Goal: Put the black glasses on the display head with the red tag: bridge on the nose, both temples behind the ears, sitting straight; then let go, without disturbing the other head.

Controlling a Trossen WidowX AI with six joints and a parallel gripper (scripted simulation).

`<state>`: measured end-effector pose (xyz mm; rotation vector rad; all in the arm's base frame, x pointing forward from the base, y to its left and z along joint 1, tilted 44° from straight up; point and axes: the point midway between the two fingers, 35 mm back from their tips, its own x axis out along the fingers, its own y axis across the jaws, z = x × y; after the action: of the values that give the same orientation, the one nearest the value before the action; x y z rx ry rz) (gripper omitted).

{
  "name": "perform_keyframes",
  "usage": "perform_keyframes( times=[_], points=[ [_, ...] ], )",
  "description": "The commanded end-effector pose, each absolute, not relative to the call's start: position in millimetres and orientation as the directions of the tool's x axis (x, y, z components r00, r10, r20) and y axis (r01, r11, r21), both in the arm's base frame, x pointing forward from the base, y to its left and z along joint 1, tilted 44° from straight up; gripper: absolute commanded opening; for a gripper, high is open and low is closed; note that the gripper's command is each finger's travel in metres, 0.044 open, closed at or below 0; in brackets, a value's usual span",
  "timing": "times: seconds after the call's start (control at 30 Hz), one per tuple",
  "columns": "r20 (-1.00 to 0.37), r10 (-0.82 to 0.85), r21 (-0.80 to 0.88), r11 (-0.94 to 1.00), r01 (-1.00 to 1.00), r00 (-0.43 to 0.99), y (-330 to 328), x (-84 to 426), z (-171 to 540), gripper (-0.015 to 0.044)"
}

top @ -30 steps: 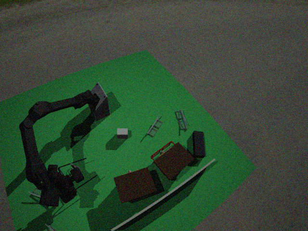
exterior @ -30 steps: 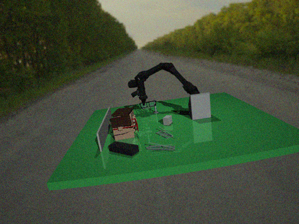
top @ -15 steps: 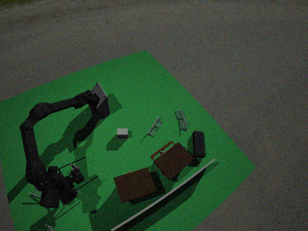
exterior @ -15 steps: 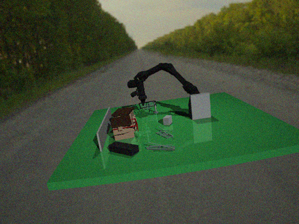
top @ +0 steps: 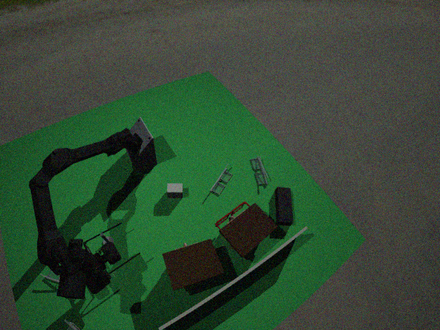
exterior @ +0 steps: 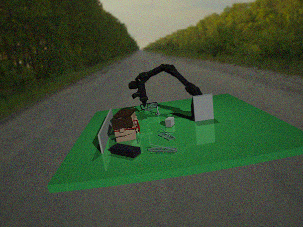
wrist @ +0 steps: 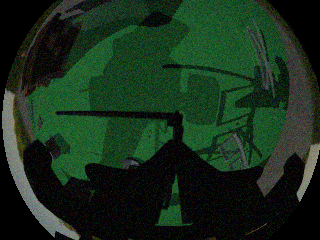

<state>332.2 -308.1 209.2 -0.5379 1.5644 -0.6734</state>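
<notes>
My gripper (exterior: 144, 105) (wrist: 174, 143) is shut on the black glasses (top: 124, 263) (exterior: 155, 106) (wrist: 115, 114) and holds them above the green mat, clear of both heads. In the top view the fingertips are hidden under the arm, and both temples point toward the upper right. One display head (top: 193, 262) (exterior: 124, 113), brown on top, wears no glasses that I can see. The other head (top: 248, 229) (exterior: 125, 136) wears red glasses (top: 229, 213) (exterior: 139, 126). I cannot make out a red tag on either head.
A white block (top: 174, 188) (exterior: 169, 122) and several grey glasses lie on the green mat (top: 205, 106) (exterior: 223, 136). A dark box (top: 284, 205) (exterior: 125, 150) lies beside the red-glasses head. A thin upright panel (top: 236, 279) (exterior: 104, 132) stands behind both heads.
</notes>
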Motion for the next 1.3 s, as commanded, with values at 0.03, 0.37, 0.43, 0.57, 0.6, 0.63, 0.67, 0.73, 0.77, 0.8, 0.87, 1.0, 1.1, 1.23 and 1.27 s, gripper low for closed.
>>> perform_keyframes(
  times=[0.03,0.37,0.43,0.57,0.6,0.63,0.67,0.73,0.77,0.8,0.87,1.0,1.1,1.23,1.27],
  points=[
    [-0.715,-0.692,-0.698,0.714,0.056,-0.098,-308.6,335.0,212.2,0.0000],
    [-0.715,-0.692,-0.698,0.714,0.056,-0.098,-308.7,334.8,212.3,0.0000],
    [-0.715,-0.692,-0.698,0.714,0.056,-0.098,-308.7,334.6,212.4,0.0000],
    [-0.715,-0.692,-0.698,0.714,0.056,-0.098,-308.7,334.6,212.4,0.0000],
    [-0.715,-0.692,-0.698,0.714,0.056,-0.098,-308.7,334.6,212.4,0.0000],
    [-0.715,-0.692,-0.698,0.714,0.056,-0.098,-308.7,334.6,212.4,0.0000],
    [-0.715,-0.692,-0.698,0.714,0.056,-0.098,-308.7,334.6,212.4,0.0000],
    [-0.715,-0.692,-0.698,0.714,0.056,-0.098,-308.6,334.2,212.4,0.0000],
    [-0.715,-0.692,-0.698,0.714,0.056,-0.098,-308.6,334.0,212.4,0.0000],
    [-0.715,-0.692,-0.698,0.714,0.056,-0.098,-308.6,333.7,212.4,0.0000],
    [-0.715,-0.692,-0.698,0.714,0.056,-0.098,-308.5,332.9,212.4,0.0000],
    [-0.715,-0.692,-0.698,0.714,0.056,-0.098,-308.3,331.3,212.5,0.0000],
    [-0.715,-0.692,-0.698,0.714,0.056,-0.098,-308.2,330.1,212.5,0.0000],
    [-0.715,-0.692,-0.698,0.714,0.056,-0.098,-307.3,329.0,213.3,0.0000],
    [-0.715,-0.692,-0.698,0.714,0.056,-0.098,-305.9,329.2,214.8,0.0000]
  ],
)
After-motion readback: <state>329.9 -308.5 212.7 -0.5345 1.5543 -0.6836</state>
